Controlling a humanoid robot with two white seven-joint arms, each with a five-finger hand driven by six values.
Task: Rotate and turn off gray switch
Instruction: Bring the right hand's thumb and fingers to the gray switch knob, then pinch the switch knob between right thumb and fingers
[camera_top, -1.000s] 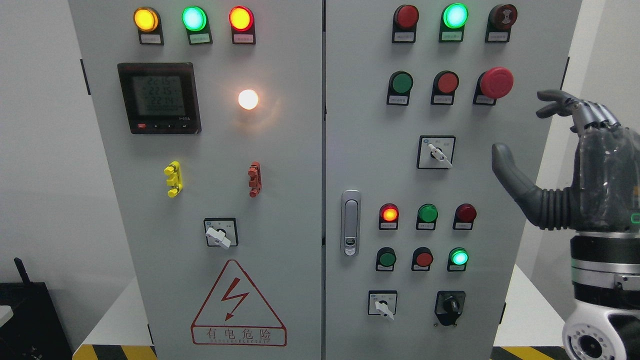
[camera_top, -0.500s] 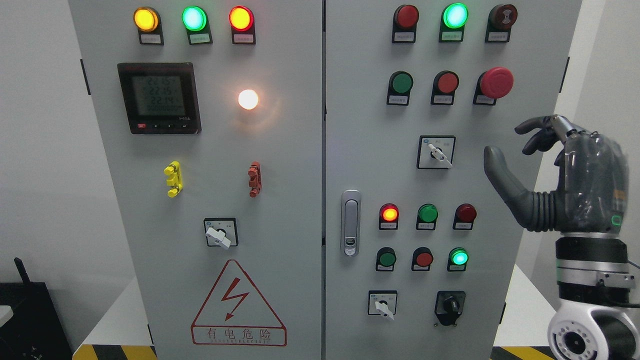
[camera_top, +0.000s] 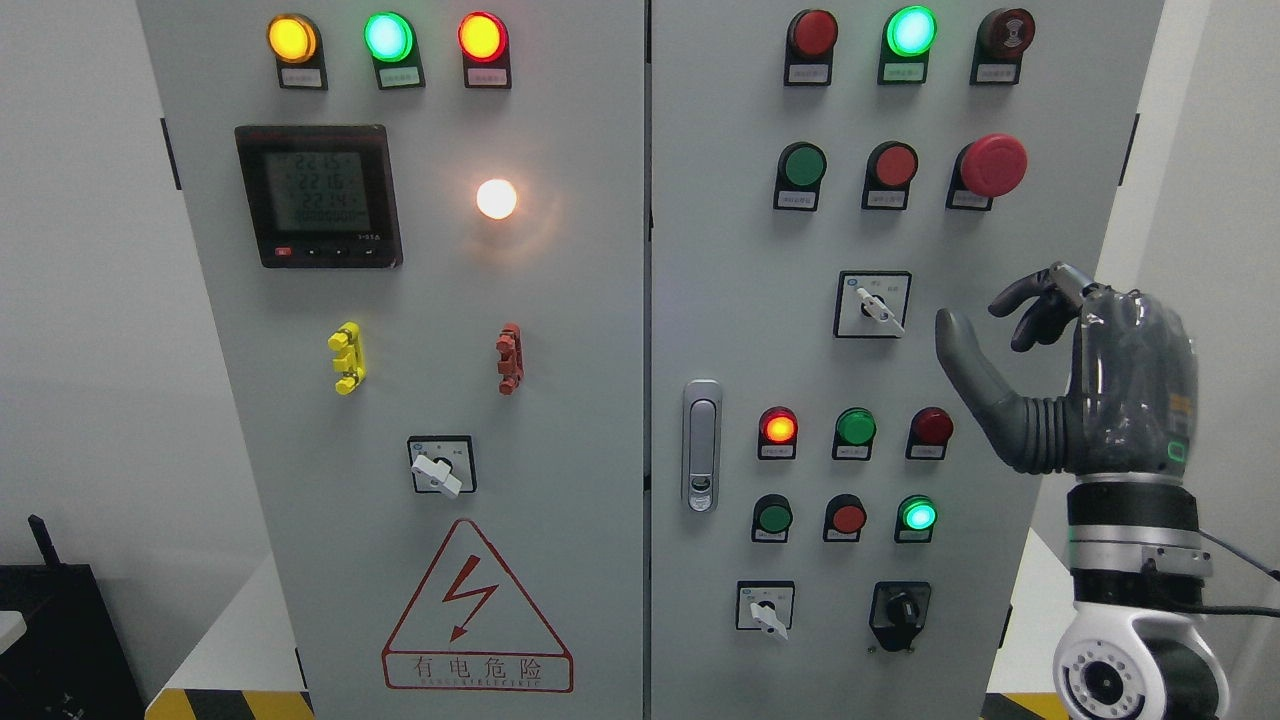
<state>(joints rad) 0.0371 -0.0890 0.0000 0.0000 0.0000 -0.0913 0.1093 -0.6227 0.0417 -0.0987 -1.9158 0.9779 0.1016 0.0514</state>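
Matt painted metal cabinet (camera_top: 580, 330); glossy plastic gray switch (camera_top: 872, 306); right hand (camera_top: 1090, 385) perhaps rubbery, matt.

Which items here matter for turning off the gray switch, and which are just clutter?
Job:
gray rotary switch on the right door
right hand, fingers open, beside it, not touching

Bystanders:
red mushroom stop button
black rotary switch
digital meter
silver door latch
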